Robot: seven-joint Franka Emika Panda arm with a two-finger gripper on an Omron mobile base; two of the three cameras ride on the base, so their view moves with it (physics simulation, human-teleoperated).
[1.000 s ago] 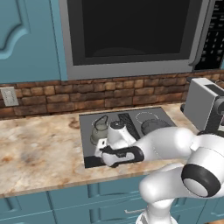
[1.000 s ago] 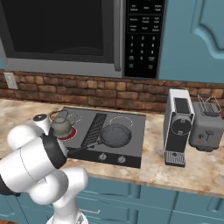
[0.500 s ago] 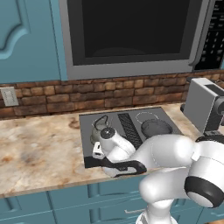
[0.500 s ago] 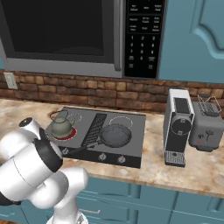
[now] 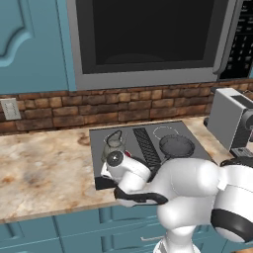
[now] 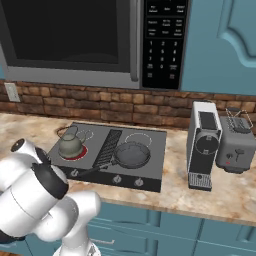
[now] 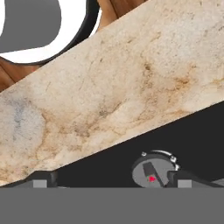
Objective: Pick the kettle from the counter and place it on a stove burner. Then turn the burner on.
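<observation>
The grey-green kettle (image 5: pixel 113 144) (image 6: pixel 69 145) stands upright on the front-left stove burner (image 6: pixel 83 151) of the dark cooktop (image 5: pixel 148 133), and the ring glows red beneath it. My arm is folded low over the cooktop's front-left corner, clear of the kettle. In the hand view my gripper (image 7: pixel 111 181) is open, its tips wide apart, looking along the cooktop's dark front edge and the beige marbled counter (image 7: pixel 109 87). A round grey knob (image 7: pixel 153 173) with a red mark sits between the tips, closer to the right one. I cannot tell whether a finger touches it.
A dark frying pan (image 6: pixel 131 155) (image 5: pixel 177 146) lies on the right burner, its handle towards the front. Three knobs (image 6: pixel 116 178) line the cooktop's front. A coffee machine (image 6: pixel 204 145) and toaster (image 6: pixel 236 145) stand right; a microwave (image 6: pixel 70 40) hangs above the brick wall.
My arm has swung left and back towards the base, bringing the hand down by the cooktop's front-left corner. The kettle and pan have stayed put.
</observation>
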